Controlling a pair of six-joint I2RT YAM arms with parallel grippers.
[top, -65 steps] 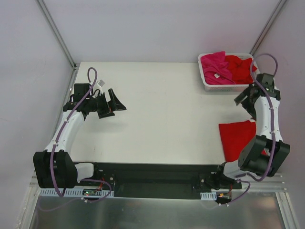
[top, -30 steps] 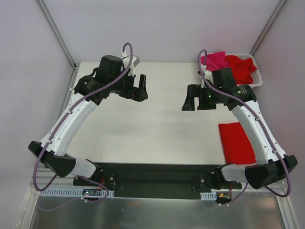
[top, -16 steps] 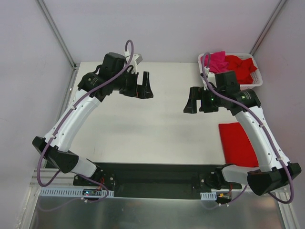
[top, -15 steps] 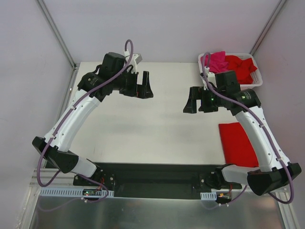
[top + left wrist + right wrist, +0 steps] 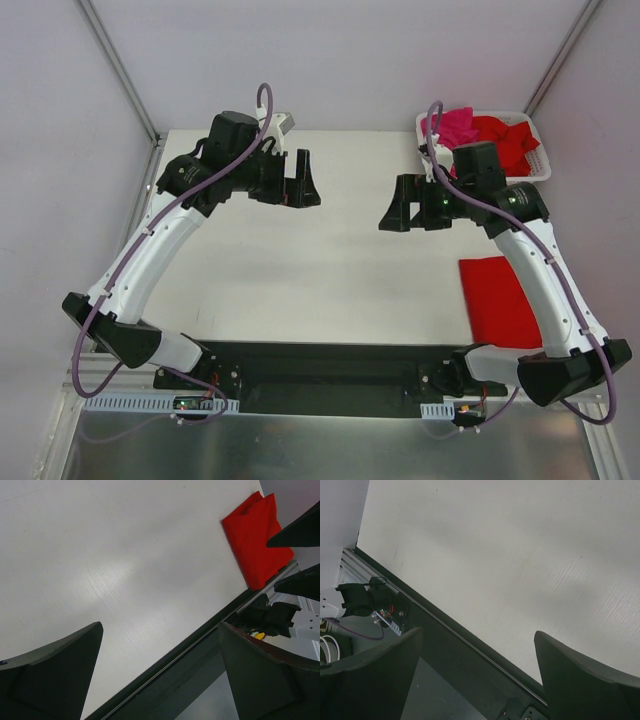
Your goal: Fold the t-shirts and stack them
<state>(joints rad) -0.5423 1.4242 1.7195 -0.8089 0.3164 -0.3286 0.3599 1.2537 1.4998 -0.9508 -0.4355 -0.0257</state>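
Note:
One red t-shirt (image 5: 500, 298) lies folded flat near the table's right front edge; it also shows in the left wrist view (image 5: 257, 535). A magenta-pink t-shirt (image 5: 455, 125) and a crumpled red t-shirt (image 5: 508, 140) sit in the white basket (image 5: 540, 168) at the back right. My left gripper (image 5: 298, 185) hangs open above the bare table left of centre, nothing between its fingers (image 5: 55, 675). My right gripper (image 5: 400, 208) hangs open right of centre, facing the left one, in front of the basket, and it is empty too (image 5: 477, 631).
The black base rail (image 5: 320, 365) runs along the near edge of the white table (image 5: 330, 270). Purple cables loop over both arms. Grey walls and metal posts close in the back and sides.
Both arms have swung in from the table's sides to its middle, grippers facing each other. Over the last half second they have only shifted slightly. Both jaws stay open.

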